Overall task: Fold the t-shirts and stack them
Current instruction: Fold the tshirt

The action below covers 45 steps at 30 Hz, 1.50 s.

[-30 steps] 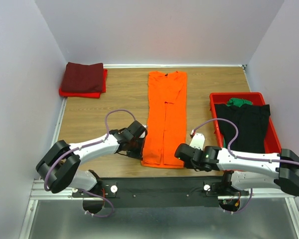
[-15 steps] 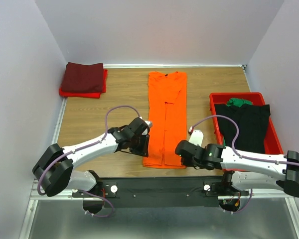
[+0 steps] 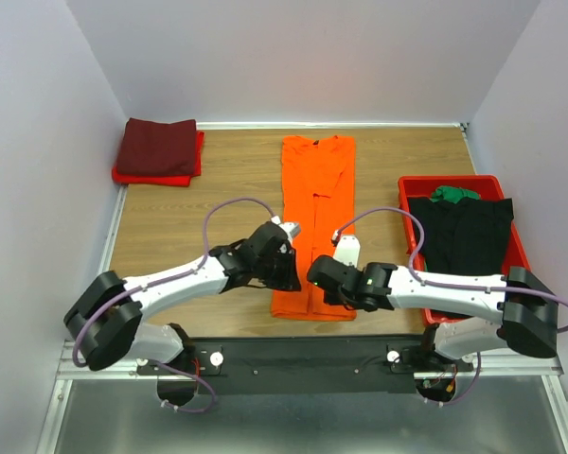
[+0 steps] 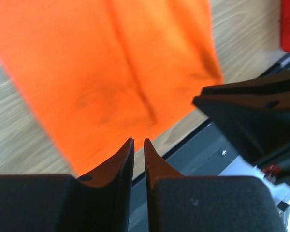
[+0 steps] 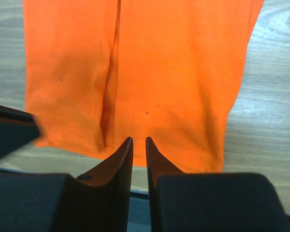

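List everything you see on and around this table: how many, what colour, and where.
orange t-shirt: one, bright orange, folded into a long strip, centre of the table
maroon shirt: one, dark maroon, folded, far left corner, on top of the red shirt
red shirt: one, red, folded, under the maroon one
tray: one, red, right side of the table
black shirt: one, black, spread in the tray
green shirt: one, green, bunched at the tray's far end
table: one, wood brown
left gripper: one, black, at the orange t-shirt's near hem, holding nothing
right gripper: one, black, at the same hem, holding nothing
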Tool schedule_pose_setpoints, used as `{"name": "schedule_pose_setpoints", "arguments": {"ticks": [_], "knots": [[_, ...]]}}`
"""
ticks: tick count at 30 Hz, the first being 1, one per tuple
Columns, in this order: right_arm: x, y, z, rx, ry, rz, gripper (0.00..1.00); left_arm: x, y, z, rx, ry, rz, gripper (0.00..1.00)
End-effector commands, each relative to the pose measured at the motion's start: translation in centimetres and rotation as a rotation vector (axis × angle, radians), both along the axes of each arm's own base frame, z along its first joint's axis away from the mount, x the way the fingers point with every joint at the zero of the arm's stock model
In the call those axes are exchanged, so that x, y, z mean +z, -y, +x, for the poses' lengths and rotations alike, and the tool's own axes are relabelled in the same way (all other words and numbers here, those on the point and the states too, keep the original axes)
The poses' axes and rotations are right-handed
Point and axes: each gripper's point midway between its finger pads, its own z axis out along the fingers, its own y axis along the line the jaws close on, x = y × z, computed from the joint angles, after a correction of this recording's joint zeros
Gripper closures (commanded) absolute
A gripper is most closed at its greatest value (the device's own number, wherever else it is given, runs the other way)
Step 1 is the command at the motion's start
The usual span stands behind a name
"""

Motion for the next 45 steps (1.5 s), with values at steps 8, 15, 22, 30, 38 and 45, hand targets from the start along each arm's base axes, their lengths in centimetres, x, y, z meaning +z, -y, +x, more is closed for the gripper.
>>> {"name": "schedule_pose_setpoints", "arguments": {"ticks": [8, 15, 22, 30, 38, 45], "knots": [[0.9, -0.8, 1.3, -0.031, 0.073, 0.034, 0.77, -5.7, 4.9, -5.4, -0.139, -0.141, -0.036, 0.84], [0.6, -1.1, 0.9, -0.022, 0.057, 0.067, 0.77, -4.9, 6.4, -6.6, -0.187, -0.142, -0.102, 0.85], [0.9, -1.1, 0.7, -0.015, 0.056, 0.093, 0.77, -2.7, 6.0, -5.5, -0.144, -0.085, -0.111, 0.85], [-1.1, -2.5, -0.7, 0.047, -0.018, 0.125, 0.76, -3.2, 1.3, -3.3, 0.026, -0.096, -0.033, 0.85], [-3.4, -4.0, -1.5, 0.121, -0.084, 0.099, 0.74, -2.9, -2.9, 0.2, 0.208, -0.046, 0.003, 0.80], [-4.2, -4.4, -1.7, 0.141, -0.111, 0.081, 0.83, -3.9, -5.0, 0.1, 0.297, -0.054, 0.062, 0.61]]}}
